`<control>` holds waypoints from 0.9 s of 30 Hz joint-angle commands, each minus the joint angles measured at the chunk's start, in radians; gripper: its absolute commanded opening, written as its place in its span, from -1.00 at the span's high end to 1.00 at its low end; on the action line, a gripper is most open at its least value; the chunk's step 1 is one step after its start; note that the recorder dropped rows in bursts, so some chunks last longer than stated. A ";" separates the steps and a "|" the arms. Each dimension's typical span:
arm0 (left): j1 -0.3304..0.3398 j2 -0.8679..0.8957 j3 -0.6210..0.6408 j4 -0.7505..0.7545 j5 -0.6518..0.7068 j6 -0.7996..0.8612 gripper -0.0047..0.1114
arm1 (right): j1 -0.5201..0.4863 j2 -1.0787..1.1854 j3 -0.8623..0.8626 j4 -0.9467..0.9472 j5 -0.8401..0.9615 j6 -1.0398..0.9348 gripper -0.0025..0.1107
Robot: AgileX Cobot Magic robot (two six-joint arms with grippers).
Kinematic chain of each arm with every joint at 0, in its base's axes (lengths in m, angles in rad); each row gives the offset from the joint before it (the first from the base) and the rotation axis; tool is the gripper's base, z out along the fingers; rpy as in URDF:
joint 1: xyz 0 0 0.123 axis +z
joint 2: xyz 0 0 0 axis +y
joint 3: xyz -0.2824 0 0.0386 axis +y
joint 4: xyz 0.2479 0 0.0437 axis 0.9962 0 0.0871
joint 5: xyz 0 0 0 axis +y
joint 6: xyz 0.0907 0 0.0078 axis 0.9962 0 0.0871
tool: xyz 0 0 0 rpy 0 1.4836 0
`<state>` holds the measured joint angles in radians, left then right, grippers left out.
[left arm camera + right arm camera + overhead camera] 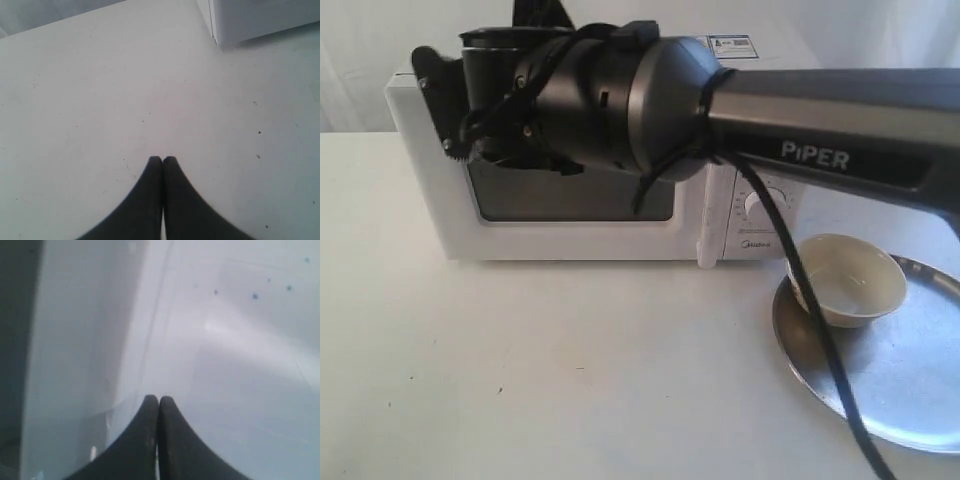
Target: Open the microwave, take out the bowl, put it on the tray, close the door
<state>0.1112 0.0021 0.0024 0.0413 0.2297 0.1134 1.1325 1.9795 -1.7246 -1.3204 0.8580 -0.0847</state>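
The white microwave (420, 180) stands at the back, and its door (570, 240) with the dark window lies flush with the front. The white bar handle (705, 225) is partly behind my right arm. On the silver tray (910, 390) at the right sits the cream bowl (848, 278). My right gripper (159, 399) is shut on nothing, close against a blurred white surface; in the exterior view it reaches across to the microwave's upper left corner (435, 80). My left gripper (162, 159) is shut and empty over bare table, out of the exterior view.
A white corner of the microwave (250, 20) shows ahead of the left gripper. The right arm (820, 130) and its black cable (820, 330) span the microwave front and cross the tray's near edge. The white table (570, 370) stretches in front.
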 commanded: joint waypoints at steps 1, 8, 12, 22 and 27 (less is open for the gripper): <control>-0.003 -0.002 -0.002 -0.008 0.003 -0.004 0.92 | -0.075 0.001 0.001 -0.094 0.089 0.222 0.96; -0.003 -0.002 -0.002 -0.008 0.003 -0.004 0.92 | -0.118 -0.026 0.005 -0.062 0.226 0.441 0.96; -0.003 -0.002 -0.002 -0.008 0.003 -0.004 0.92 | -0.123 -0.120 0.078 -0.030 0.289 0.555 0.96; -0.003 -0.002 -0.002 -0.008 0.003 -0.004 0.92 | -0.117 -0.592 0.598 0.104 -0.071 0.655 0.96; -0.003 -0.002 -0.002 -0.008 0.003 -0.004 0.92 | -0.117 -0.824 0.891 0.046 -0.421 0.960 0.96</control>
<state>0.1112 0.0021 0.0024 0.0413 0.2297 0.1134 1.0177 1.2539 -0.9614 -1.2334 0.6426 0.6977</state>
